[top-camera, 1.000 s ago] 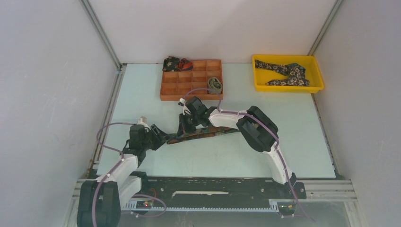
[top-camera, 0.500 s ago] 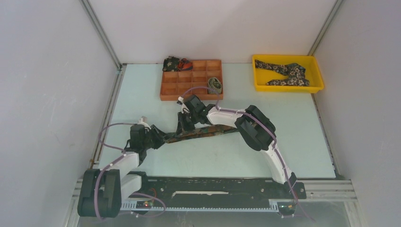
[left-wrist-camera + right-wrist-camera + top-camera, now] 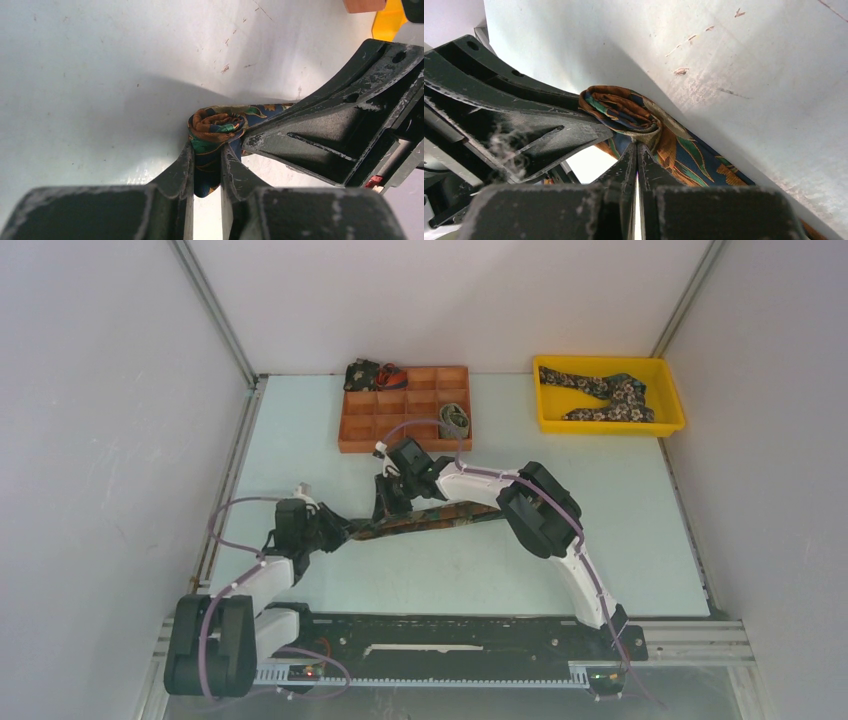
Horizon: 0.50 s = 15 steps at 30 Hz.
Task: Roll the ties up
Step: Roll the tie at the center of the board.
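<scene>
Left gripper [image 3: 206,150] closed on tie [image 3: 217,125]; coil [image 3: 455,419] in organizer [image 3: 390,447], floral tie [image 3: 605,392] in bin [image 3: 610,428].

The left arm [image 3: 258,585] and right arm [image 3: 590,585] are smooth white links joined by bulky black joint housings [image 3: 540,510]. A thin purple cable [image 3: 222,515] runs along each in loose loops. The left claw [image 3: 206,150] and right claw [image 3: 636,150] have matte black, grainy plastic fingers [image 3: 175,175], scuffed grey along the edges, with ribbed triangular recesses and a round hole near one end. A tuft of grey lint [image 3: 504,145] clings to one.
</scene>
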Available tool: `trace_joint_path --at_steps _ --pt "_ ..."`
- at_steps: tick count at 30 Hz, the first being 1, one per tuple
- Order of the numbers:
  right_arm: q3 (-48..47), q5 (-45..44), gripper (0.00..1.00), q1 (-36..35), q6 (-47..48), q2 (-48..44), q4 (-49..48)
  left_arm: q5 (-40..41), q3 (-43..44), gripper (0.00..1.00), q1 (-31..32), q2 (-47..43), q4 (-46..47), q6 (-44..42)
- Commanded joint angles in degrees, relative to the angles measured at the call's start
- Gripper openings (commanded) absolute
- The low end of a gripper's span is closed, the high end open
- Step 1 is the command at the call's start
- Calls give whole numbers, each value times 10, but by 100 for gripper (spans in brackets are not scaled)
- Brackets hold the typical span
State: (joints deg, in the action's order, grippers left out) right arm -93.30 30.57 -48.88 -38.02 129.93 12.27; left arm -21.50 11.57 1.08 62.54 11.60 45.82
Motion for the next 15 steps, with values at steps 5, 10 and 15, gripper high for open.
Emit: trace_joint_path --at_steps 5,10,15 --pt "-22 -16 4 -1 13 -7 1 51 52 0 5 -30 -95 -34" --pt "-24 -11 4 -5 6 5 -11 71 72 0 23 -36 -129 -38" --pt "-31 -9 3 -7 3 12 -14 100 97 0 43 -41 -167 -47"
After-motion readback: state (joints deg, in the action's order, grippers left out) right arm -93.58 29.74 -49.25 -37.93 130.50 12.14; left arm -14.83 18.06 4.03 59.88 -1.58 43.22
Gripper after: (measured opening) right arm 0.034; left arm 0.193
